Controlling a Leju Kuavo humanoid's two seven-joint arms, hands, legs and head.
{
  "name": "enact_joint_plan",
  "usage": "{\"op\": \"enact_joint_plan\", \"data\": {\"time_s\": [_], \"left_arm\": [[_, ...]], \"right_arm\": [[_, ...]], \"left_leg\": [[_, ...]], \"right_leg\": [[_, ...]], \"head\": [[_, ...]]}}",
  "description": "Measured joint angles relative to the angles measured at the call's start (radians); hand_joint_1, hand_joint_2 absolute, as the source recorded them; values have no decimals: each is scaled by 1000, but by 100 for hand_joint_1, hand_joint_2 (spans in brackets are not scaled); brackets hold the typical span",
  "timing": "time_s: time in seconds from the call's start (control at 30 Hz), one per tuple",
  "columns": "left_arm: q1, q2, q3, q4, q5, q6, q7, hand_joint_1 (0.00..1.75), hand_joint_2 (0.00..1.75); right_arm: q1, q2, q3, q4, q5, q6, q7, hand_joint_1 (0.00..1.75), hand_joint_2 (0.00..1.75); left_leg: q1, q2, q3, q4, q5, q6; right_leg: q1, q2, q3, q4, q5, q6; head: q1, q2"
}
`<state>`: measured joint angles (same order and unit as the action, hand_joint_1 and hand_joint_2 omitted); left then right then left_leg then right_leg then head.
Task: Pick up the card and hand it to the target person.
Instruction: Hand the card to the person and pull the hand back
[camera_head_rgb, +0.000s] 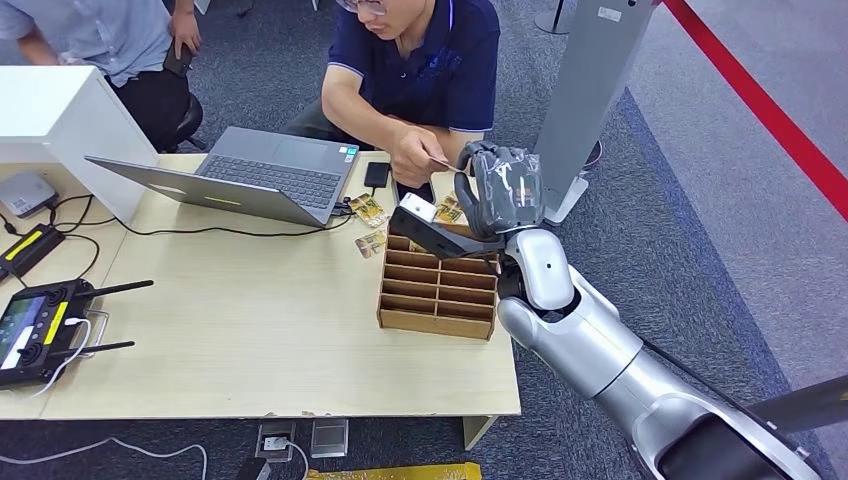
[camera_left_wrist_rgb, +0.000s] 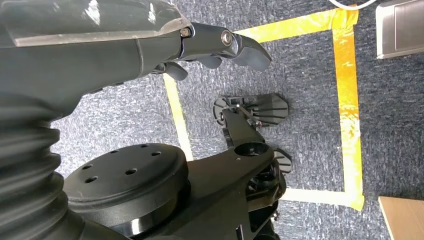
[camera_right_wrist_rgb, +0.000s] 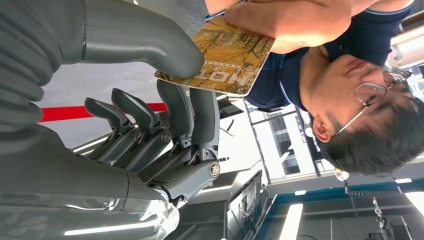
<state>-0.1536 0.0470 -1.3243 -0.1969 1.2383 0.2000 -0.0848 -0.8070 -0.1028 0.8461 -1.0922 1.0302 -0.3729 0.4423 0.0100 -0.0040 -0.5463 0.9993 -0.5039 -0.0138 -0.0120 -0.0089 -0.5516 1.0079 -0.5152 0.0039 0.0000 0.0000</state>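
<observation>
The card (camera_right_wrist_rgb: 225, 60), yellow-brown with a tree picture, is pinched between the thumb (camera_right_wrist_rgb: 150, 42) and fingers of my right hand (camera_right_wrist_rgb: 165, 130). A seated person in a dark blue shirt (camera_head_rgb: 425, 60) grips its other end with a hand (camera_right_wrist_rgb: 285, 20). In the head view my right hand (camera_head_rgb: 500, 190) is raised at the table's far right edge, just right of the person's hand (camera_head_rgb: 412, 155), with a sliver of the card (camera_head_rgb: 439, 162) between them. My left hand (camera_left_wrist_rgb: 220, 45) hangs over the carpet, holding nothing.
A cardboard divider box (camera_head_rgb: 437, 290) stands on the wooden table (camera_head_rgb: 250, 330) below my right hand. Loose cards (camera_head_rgb: 368, 208), a phone (camera_head_rgb: 377, 175) and a laptop (camera_head_rgb: 250, 170) lie behind it. A controller (camera_head_rgb: 35, 325) sits at the left edge. A grey post (camera_head_rgb: 590, 90) rises on the right.
</observation>
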Motion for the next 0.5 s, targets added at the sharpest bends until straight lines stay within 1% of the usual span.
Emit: {"op": "enact_joint_plan", "data": {"time_s": [0.23,0.43,0.5], "left_arm": [[2,0,10,-1,10,-2,-12,0,175],[1,2,7,-5,5,-31,-36,0,175],[-1,1,1,-2,-3,-31,-43,0,87]], "right_arm": [[3,-3,-2,1,-2,-2,0,175,175],[6,-6,-4,-4,-2,0,-1,175,175],[7,-7,-5,-5,-2,1,-1,87,175]], "left_leg": [[0,0,-1,0,0,0],[0,-1,-1,0,0,0],[0,-1,-1,0,0,0]], "right_leg": [[0,0,0,0,0,0],[0,-1,-1,0,0,0],[0,-1,0,0,0,0]], "head": [[0,0],[0,0],[0,0]]}}
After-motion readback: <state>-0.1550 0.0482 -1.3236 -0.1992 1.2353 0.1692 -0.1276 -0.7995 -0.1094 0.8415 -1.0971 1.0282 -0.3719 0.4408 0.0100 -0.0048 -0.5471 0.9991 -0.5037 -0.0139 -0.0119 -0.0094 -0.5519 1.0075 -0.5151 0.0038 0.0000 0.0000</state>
